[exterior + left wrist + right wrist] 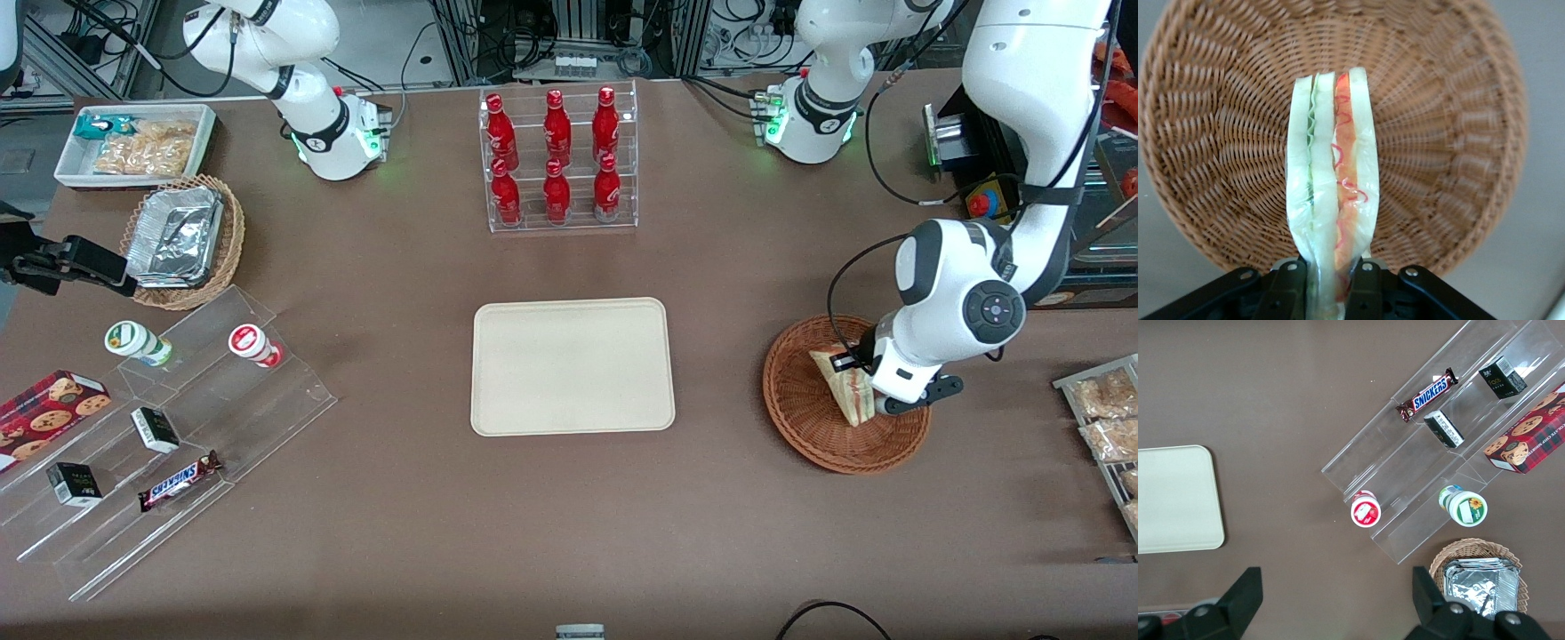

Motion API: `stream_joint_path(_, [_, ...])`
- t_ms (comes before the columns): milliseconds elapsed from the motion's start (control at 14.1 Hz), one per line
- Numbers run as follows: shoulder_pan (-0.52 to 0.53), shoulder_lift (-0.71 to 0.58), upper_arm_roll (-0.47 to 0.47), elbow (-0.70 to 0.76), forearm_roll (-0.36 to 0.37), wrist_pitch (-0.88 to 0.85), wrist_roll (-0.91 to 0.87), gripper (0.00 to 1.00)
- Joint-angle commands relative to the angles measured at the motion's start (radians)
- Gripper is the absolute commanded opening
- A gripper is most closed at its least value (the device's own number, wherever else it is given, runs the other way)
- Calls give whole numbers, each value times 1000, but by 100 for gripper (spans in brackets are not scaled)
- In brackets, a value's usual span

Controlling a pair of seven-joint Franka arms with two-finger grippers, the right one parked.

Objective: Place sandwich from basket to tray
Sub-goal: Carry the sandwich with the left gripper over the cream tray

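The sandwich point(846, 384) point(1331, 187), a wrapped wedge of white bread with green and red-orange filling, is over the reddish-brown wicker basket point(805, 418) point(1451, 133) at the working arm's end of the table. My gripper point(867, 391) point(1331, 283) is shut on the sandwich's narrow end, one black finger point(1288, 290) on each side. Whether the sandwich still touches the basket floor I cannot tell. The cream tray point(572, 366) point(1171, 500) lies bare at the table's middle, toward the parked arm from the basket.
A clear rack of red bottles point(558, 158) stands farther from the front camera than the tray. Bagged pastries point(1105, 411) lie at the working arm's end. Toward the parked arm sit a stepped acrylic shelf with snacks point(169, 427), a tan basket with foil containers point(182, 240) and a white bin point(133, 142).
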Motion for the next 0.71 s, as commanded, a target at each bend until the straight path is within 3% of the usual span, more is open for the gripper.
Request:
stream_joint_path(0, [-45, -15, -33, 73, -6, -94, 11, 7])
stream_joint_path(283, [-219, 23, -83, 159, -15, -100, -114, 7])
stream_joint_path(636, [-494, 242, -81, 386, 0, -92, -301, 7])
